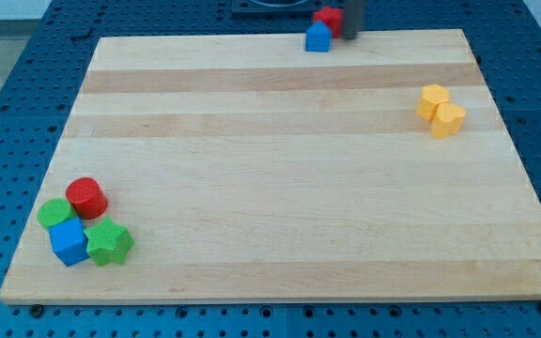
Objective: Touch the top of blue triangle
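The blue triangle block (318, 37) lies at the top edge of the wooden board (280, 188), a little right of the middle. A red block (327, 16) sits just behind it, touching or nearly touching. My dark rod comes down from the view's top, blurred. My tip (349, 36) is just to the right of the blue triangle and the red block, close beside them. I cannot tell whether it touches either one.
Two yellow blocks (433, 99) (449, 120) sit together at the view's right. At the bottom left, a red cylinder (86, 197), a green block (55, 214), a blue cube (69, 242) and a green star (109, 242) cluster. A blue perforated table (7, 84) surrounds the board.
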You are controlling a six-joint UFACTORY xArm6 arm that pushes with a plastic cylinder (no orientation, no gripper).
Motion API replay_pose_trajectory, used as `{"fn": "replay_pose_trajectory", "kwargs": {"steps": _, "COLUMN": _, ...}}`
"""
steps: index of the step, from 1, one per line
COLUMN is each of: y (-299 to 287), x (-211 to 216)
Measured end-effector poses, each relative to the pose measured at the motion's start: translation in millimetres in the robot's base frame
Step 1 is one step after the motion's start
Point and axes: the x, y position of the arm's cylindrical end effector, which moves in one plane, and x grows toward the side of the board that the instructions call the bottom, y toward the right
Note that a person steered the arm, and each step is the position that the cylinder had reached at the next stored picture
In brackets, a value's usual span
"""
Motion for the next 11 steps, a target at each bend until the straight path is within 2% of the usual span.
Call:
{"fn": "replay_pose_trajectory", "kwargs": {"steps": 1, "y": -110.7, "x": 52.9}}
{"fn": "replay_pose_trajectory", "kwargs": {"steps": 2, "y": -159.6, "x": 86.7}}
{"fn": "replay_pose_trajectory", "kwargs": {"steps": 3, "y": -154.4, "x": 91.4}}
{"fn": "replay_pose_trajectory", "kwargs": {"steps": 4, "y": -107.4, "x": 83.9}}
{"fn": "replay_pose_trajectory", "kwargs": {"steps": 5, "y": -73.4, "x": 48.0}}
{"fn": "replay_pose_trajectory", "kwargs": {"steps": 6, "y": -104.0, "x": 4.5}}
{"fn": "replay_pose_trajectory", "kwargs": {"steps": 7, "y": -198.2, "x": 13.4}}
{"fn": "replay_pose_trajectory", "kwargs": {"steps": 8, "y": -236.9, "x": 60.9}}
{"fn": "replay_pose_trajectory", "kwargs": {"steps": 9, "y": -221.9, "x": 101.0}}
{"fn": "replay_pose_trajectory", "kwargs": {"steps": 10, "y": -231.0, "x": 97.2}}
{"fn": "replay_pose_trajectory", "kwargs": {"steps": 11, "y": -254.9, "x": 71.5}}
